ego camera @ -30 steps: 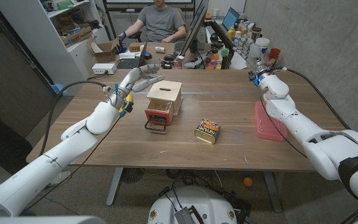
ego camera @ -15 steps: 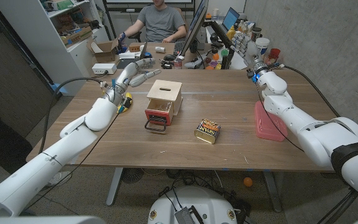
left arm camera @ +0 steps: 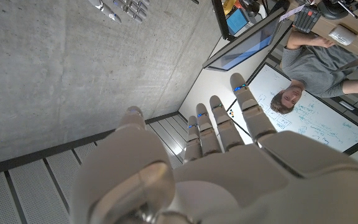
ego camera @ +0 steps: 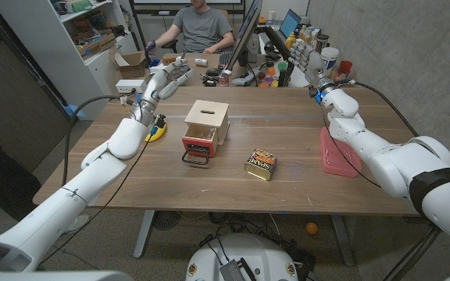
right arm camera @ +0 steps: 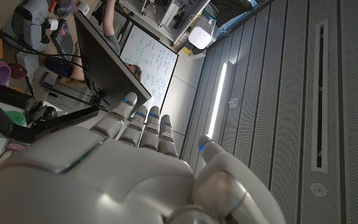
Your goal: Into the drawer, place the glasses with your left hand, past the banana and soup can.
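Soup can [ego camera: 261, 165]: nearest thing to me on the table [ego camera: 287, 199], lying on its side, right of the drawer box.
Pink block [ego camera: 338, 152]: flat on the table's right side, just beside my right forearm.
Drawer box [ego camera: 205, 126]: a light wooden box with a slot on top; its red drawer stands pulled out toward me, black handle in front. From the head view I cannot tell what lies inside.
Banana [ego camera: 157, 129]: yellow, half hidden behind my left forearm, left of the box.
Glasses: I cannot make them out on the table or in either hand.
Left hand [ego camera: 167, 80]: raised over the far left edge of the table, fingers [left arm camera: 248, 106] straight and spread, holding nothing; the wrist view shows this plainly, against a concrete wall and a whiteboard.
Right hand [ego camera: 324, 84]: up at the far right corner, small in the head view; the wrist view shows my fingers [right arm camera: 143, 121] stretched out side by side, nothing in them.
Person [ego camera: 201, 27]: seated behind the table at a cluttered desk.
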{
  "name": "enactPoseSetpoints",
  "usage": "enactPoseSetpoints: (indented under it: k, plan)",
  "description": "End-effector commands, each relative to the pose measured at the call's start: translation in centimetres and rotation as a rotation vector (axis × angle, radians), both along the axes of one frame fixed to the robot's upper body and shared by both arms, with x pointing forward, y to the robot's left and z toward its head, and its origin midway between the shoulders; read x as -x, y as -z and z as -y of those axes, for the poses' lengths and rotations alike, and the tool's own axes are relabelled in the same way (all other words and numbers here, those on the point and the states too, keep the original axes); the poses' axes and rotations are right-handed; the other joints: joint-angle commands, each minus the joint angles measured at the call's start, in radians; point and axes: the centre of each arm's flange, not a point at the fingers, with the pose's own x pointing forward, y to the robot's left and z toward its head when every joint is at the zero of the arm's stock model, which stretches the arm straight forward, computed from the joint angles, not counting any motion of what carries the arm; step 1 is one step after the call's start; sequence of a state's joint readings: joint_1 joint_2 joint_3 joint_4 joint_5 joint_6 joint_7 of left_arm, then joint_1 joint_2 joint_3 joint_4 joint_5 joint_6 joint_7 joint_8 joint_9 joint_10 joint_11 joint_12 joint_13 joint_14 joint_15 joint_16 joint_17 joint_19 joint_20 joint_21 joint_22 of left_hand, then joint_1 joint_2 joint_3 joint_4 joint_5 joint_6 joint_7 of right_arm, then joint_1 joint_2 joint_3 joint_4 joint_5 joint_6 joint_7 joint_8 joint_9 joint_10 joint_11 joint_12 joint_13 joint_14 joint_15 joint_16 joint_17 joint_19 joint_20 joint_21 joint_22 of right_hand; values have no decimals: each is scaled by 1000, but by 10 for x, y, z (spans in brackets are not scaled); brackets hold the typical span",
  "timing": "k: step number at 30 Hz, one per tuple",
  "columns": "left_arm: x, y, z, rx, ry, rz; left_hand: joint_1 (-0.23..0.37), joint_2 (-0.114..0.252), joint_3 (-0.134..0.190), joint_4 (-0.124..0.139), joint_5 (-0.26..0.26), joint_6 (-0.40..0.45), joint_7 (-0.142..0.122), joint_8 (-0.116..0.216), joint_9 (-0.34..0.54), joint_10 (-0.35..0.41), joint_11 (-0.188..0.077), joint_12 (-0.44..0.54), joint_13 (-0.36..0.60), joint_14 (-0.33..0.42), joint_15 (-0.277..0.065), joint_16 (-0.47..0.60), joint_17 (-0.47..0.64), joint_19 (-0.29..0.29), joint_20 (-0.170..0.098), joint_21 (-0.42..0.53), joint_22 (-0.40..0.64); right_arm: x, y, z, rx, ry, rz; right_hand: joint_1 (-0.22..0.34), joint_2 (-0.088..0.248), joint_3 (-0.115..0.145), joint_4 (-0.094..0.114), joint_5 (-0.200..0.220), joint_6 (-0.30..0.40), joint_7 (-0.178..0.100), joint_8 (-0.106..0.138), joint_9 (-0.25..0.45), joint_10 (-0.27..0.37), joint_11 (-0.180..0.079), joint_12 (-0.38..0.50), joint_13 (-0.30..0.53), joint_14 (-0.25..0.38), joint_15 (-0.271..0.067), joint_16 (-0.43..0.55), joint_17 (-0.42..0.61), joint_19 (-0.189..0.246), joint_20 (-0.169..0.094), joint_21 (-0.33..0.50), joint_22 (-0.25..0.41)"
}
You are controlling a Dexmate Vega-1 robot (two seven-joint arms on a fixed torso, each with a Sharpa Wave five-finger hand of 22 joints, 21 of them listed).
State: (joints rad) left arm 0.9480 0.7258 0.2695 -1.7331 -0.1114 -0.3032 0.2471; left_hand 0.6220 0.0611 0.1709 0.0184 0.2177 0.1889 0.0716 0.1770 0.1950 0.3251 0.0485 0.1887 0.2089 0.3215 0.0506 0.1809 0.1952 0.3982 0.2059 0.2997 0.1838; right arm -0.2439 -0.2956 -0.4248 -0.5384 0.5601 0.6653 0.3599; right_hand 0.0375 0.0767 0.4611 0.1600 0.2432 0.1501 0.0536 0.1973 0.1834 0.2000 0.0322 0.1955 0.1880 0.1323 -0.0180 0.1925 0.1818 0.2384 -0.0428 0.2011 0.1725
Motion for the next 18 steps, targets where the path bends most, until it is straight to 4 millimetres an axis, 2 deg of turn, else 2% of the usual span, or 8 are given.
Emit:
enactPoseSetpoints:
  k: [1,5,10,12,18]
  plan:
    - [-1,-5,-5,109,75,11,-10,24,6,16,-7,-17,14,-1,0,-20,3,0,1,-22,9,-3,-1,-18,7,-10,1,-4,2,-1,-7,3,-11,-2,58,5,-3,-5,8,1,-3,3,4,-1,-1,4,7,6,-2,1,1,-24,-3,2]
    - [0,-8,-7,126,94,12,-30,50,9,30,-8,-37,24,-1,-2,-39,8,0,0,-35,11,0,-2,-28,8,-20,1,-4,1,-2,-6,5,-9,-2,58,5,-3,-5,8,2,-3,3,4,-1,-1,4,6,5,-3,1,1,-24,-3,2]
    - [-3,-11,-7,157,156,-19,-47,62,8,40,-10,-61,29,-3,-5,-59,22,-2,-2,-55,16,-2,-4,-44,9,-31,1,-5,-1,-3,0,3,-15,-2,58,5,-3,-5,9,1,-3,3,4,-1,-1,4,6,5,-3,1,0,-25,-3,2]
    - [-5,-15,-6,168,189,-30,-79,45,-10,50,-15,-94,19,-3,-9,-73,26,2,-5,-83,23,-4,-6,-62,9,-47,1,-5,-2,-3,4,1,-15,-2,58,5,-3,-5,9,1,-3,3,4,-1,-1,4,6,6,-3,1,0,-25,-3,2]
    - [-8,-18,0,183,204,-31,-103,21,-29,54,-16,-103,19,1,-12,-89,34,2,-8,-119,35,-8,-9,-89,9,-65,0,-5,2,1,-11,3,-18,-2,58,5,-3,-5,8,1,-3,3,4,-1,-1,4,4,6,-3,1,0,-24,-3,2]
